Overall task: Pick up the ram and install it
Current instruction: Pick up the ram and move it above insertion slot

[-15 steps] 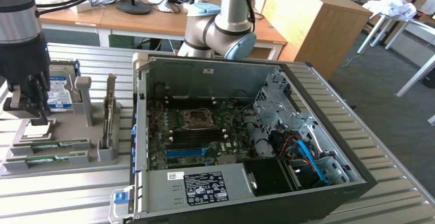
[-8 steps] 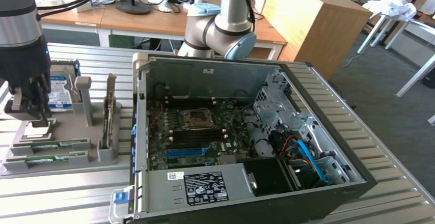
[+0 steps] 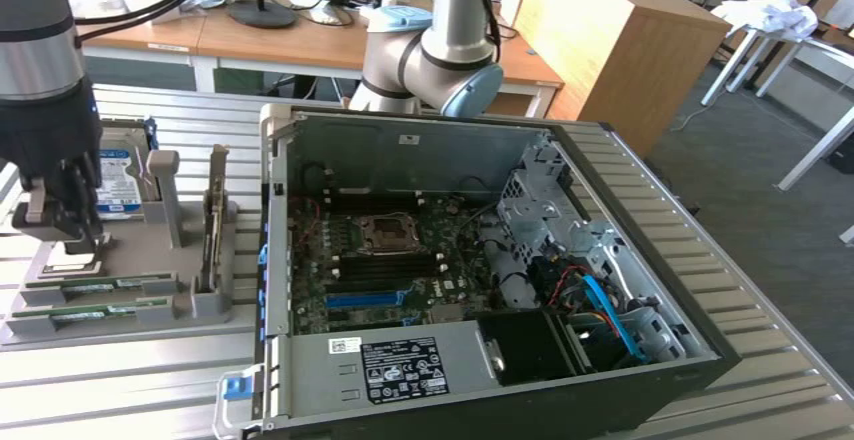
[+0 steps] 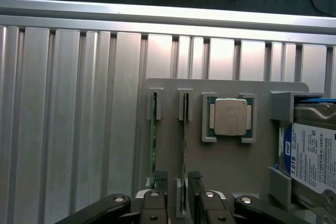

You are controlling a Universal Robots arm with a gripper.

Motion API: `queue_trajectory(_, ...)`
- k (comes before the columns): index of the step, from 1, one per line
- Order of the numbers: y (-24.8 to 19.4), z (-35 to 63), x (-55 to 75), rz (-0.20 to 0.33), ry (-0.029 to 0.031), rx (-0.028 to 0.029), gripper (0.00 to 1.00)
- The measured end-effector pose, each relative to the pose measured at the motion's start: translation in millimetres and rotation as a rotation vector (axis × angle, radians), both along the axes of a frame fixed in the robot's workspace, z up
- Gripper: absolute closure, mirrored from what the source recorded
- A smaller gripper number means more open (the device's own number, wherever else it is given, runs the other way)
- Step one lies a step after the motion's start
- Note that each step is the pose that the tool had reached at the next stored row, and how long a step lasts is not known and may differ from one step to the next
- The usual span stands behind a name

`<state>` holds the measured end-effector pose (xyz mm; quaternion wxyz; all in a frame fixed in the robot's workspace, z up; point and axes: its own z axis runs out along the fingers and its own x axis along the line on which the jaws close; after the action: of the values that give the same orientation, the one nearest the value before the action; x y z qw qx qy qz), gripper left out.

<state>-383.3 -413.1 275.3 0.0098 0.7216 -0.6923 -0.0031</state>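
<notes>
Two green ram sticks lie in slots of a grey holder [image 3: 200,305]. In the wrist view they show edge-on. The ram [image 4: 185,140] nearer the square silver processor [image 4: 229,116] runs between my two black fingertips [image 4: 195,178]. The other stick [image 4: 154,135] lies just outside them. My gripper [image 4: 177,179] is open, with a gap on each side of the stick. In the exterior view the gripper [image 3: 70,245] hangs over the holder's left end, just above the sticks [image 3: 104,286].
A blue-labelled hard drive [image 3: 120,185] stands in the holder behind the gripper. The open computer case [image 3: 280,260] with its motherboard [image 3: 387,260] sits to the exterior view's right of the holder. A tall upright post [image 3: 214,220] rises between them. Everything rests on a ribbed aluminium table [image 4: 79,129].
</notes>
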Motion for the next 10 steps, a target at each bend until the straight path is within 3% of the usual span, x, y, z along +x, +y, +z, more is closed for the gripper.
queue_trajectory(10,0.0,-6.5,0.0,0.0,0.0,-0.0001,0.7)
